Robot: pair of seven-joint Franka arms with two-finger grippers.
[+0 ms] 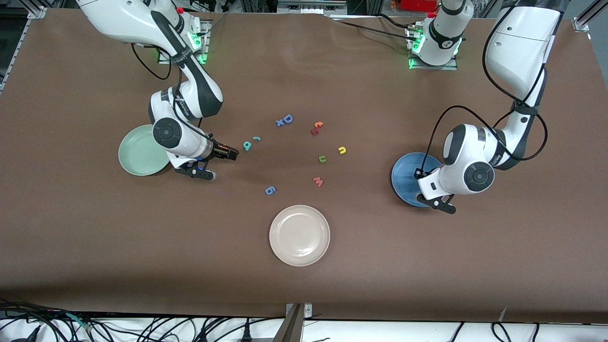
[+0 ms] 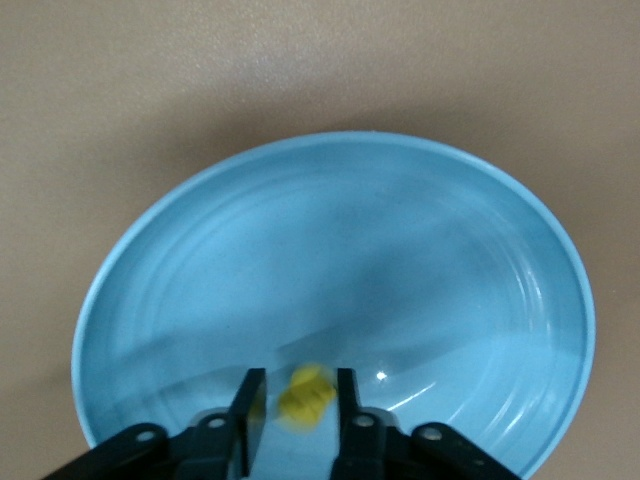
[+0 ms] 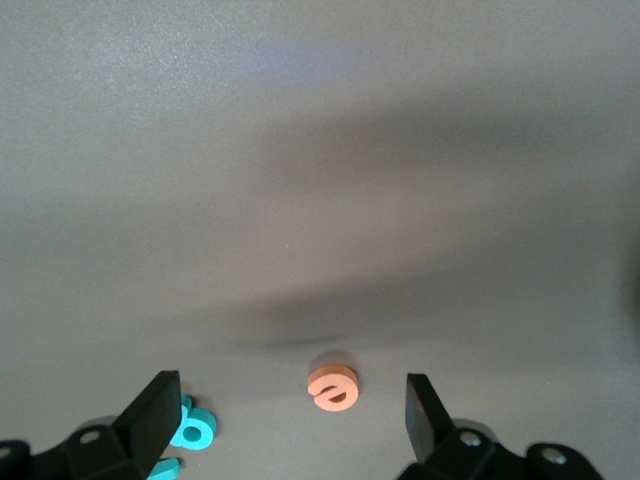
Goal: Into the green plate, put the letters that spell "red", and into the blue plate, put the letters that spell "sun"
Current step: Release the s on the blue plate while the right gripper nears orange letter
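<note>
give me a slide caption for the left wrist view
Left gripper over the blue plate, jaws slightly apart around a yellow letter.

A robotics lab, by every sign: two white arms (image 1: pixel 190 95) bolted to base plates along the edge of a wide brown tabletop (image 1: pixel 95 237), aluminium framing at the corners (image 1: pixel 582 21), and loose black cables (image 1: pixel 142 327) (a thick tangle of them) trailing below the tabletop's near edge.

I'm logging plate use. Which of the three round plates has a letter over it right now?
The round medium-blue plate: the left gripper is over it with a small yellow plastic letter between its fingers. The pale mint-green plate and cream-white plate show none.
</note>
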